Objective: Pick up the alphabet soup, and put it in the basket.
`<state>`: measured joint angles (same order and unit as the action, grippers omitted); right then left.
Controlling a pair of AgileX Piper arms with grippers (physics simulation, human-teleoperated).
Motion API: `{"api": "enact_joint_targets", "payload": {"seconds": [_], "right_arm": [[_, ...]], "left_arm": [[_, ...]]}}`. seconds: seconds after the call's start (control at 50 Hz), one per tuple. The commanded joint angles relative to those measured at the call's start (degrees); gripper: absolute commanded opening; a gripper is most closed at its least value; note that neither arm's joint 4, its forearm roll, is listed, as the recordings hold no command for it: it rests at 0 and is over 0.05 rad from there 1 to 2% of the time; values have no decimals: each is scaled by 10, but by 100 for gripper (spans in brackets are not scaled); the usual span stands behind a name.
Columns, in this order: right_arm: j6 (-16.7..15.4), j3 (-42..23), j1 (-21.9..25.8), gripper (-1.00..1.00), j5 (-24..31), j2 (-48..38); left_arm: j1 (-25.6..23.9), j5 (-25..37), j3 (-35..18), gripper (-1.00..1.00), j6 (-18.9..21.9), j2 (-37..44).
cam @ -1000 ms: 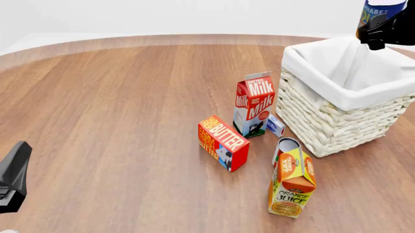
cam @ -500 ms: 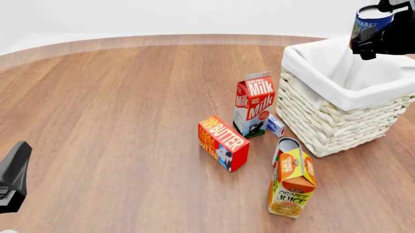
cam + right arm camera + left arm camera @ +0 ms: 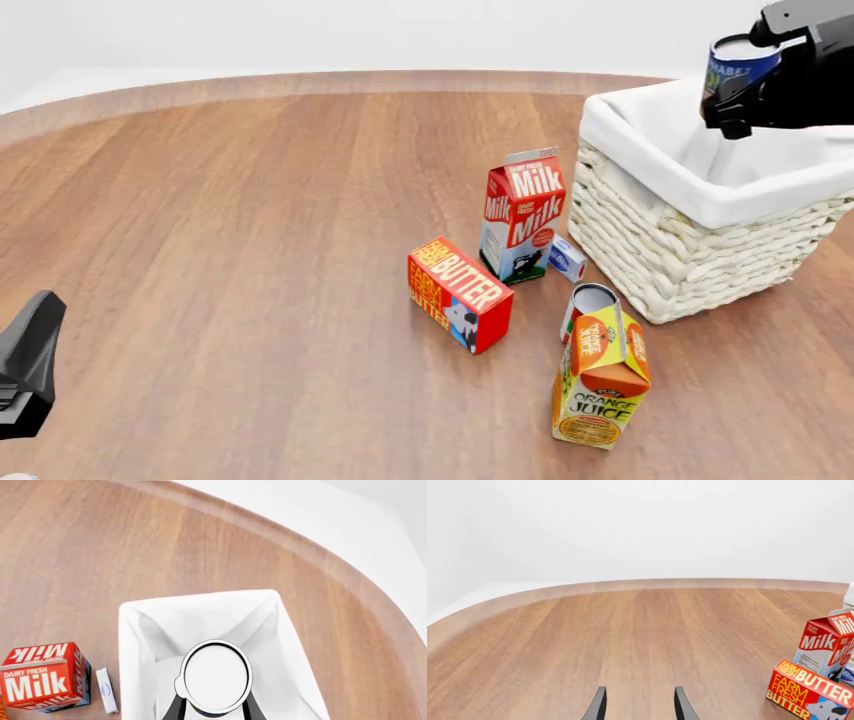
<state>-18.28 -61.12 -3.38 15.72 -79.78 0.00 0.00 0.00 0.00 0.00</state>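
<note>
1 can held | right gripper [image 3: 763, 88] is clamped on the alphabet soup [image 3: 733, 62], above the basket [image 3: 667, 250] opening for release | left gripper [image 3: 637, 707] hangs parted, empty

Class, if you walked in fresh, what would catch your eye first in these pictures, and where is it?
First, the right pincer holding the alphabet soup in the air over the basket at the table's far right. Then the bright cartons beside the basket: milk, butter and orange juice.
</note>
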Motion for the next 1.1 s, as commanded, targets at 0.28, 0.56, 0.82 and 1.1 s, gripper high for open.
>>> {"api": "enact_joint_targets", "payload": {"seconds": [0.28,0.56,0.82,1.1], "right_arm": [[-1,-13,-4,-100,-3,-24],[-8,-8,-7,-100,-7,-36],[-14,-11,-14,-100,-9,-51],[-18,-13,-19,-100,-19,-73]], "left_arm": [[0,0,0,100,0,0],[0,0,0,100,0,0],[0,0,0,100,0,0],[0,0,0,100,0,0]]}}
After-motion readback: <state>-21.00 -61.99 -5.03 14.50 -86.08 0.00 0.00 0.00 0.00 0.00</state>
